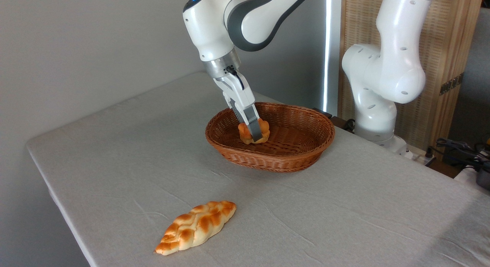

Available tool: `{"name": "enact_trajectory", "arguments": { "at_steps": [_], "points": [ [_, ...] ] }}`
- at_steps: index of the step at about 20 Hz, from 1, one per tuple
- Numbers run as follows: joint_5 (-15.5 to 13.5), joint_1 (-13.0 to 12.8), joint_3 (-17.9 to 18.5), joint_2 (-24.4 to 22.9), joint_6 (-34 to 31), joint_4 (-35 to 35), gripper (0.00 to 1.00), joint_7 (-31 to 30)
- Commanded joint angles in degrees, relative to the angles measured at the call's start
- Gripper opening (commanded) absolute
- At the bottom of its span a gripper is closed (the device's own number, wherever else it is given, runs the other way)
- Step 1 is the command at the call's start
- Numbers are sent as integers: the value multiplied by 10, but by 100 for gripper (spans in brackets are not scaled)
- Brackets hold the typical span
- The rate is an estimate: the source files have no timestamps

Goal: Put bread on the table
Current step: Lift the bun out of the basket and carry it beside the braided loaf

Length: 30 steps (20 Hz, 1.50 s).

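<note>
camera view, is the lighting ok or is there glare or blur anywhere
Camera view: soft, even daylight, sharp on the gripper, the bread and the basket; a bright blown-out vertical strip glares behind the arm; only faint shadows lie on the table under the braided loaf.

Robot test bench, looking staged inside an ordinary room rather than a kitchen. White arm (383, 67) standing bolted at the far edge of a table (115, 159) that is wearing grey, wrinkled cloth. Props lying on it: wicker basket (298, 152), braided loaf (197, 226). Plain grey wall running behind; slatted wood panel (444, 48) showing at right. Loose cables (455, 148) trailing beside the arm's base.
</note>
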Motion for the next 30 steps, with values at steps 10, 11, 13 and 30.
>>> {"name": "enact_trajectory", "arguments": {
  "at_steps": [10,11,13,30],
  "points": [
    [17,-5,5,3,7,6,28,5],
    [17,-5,5,3,6,10,28,3],
    [18,-5,5,5,-38,29,28,5],
    [28,5,102,165,153,247,46,53]
  ]
}}
